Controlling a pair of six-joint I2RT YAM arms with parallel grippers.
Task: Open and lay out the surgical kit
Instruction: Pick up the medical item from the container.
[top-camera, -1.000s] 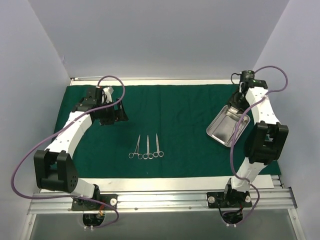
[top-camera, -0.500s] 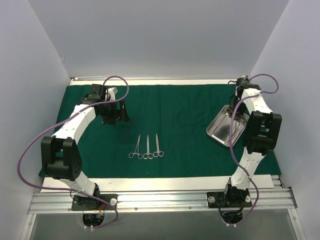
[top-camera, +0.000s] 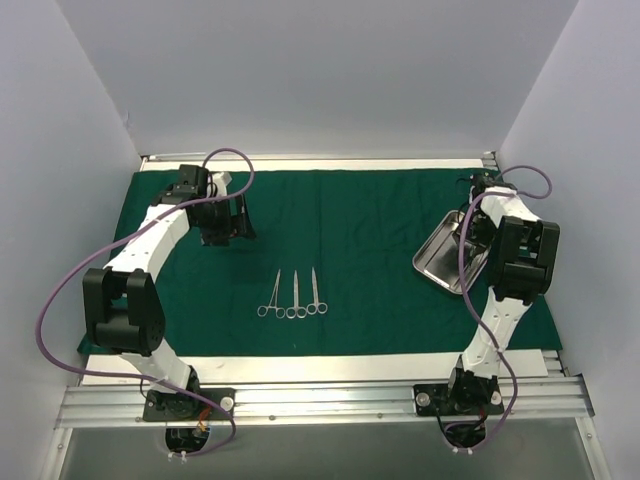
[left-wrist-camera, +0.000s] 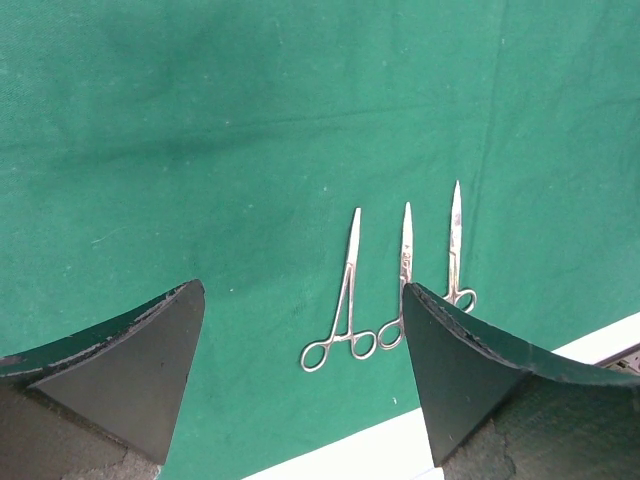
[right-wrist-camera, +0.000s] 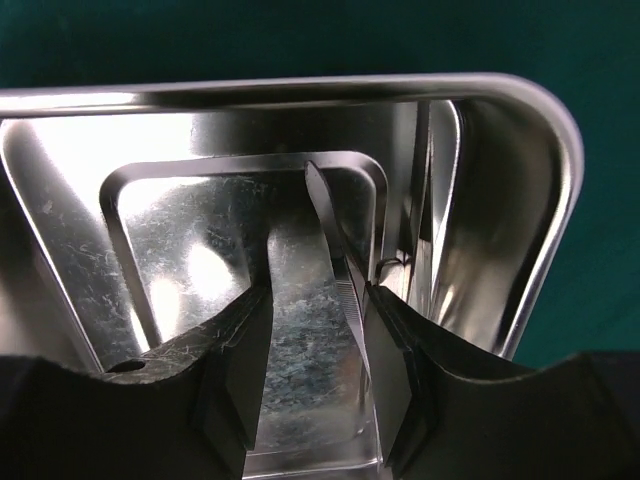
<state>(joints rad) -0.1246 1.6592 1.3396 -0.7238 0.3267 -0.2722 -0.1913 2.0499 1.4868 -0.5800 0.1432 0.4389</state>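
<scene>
The dark green drape (top-camera: 370, 210) lies spread flat over the table. Three ring-handled instruments (top-camera: 293, 295) lie side by side at its middle, and they also show in the left wrist view (left-wrist-camera: 347, 290). My left gripper (top-camera: 228, 222) hovers over the drape's far left, wide open (left-wrist-camera: 300, 290) and holding nothing. The steel tray (top-camera: 445, 262) rests at the right. My right gripper (top-camera: 478, 208) reaches into the tray (right-wrist-camera: 300, 88), its jaws (right-wrist-camera: 318, 295) partly apart. A thin silver instrument (right-wrist-camera: 335, 240) lies in the tray along the inner face of the right finger.
A white strip of table (top-camera: 300, 368) shows along the drape's near edge, with the metal rail (top-camera: 320, 400) and arm bases in front. Grey walls close in on the left, back and right. Purple cables (top-camera: 230, 160) loop over both arms.
My right wrist is still at the tray's far end. The tray has not shifted. My left arm's elbow has drawn in, and its gripper has barely moved.
</scene>
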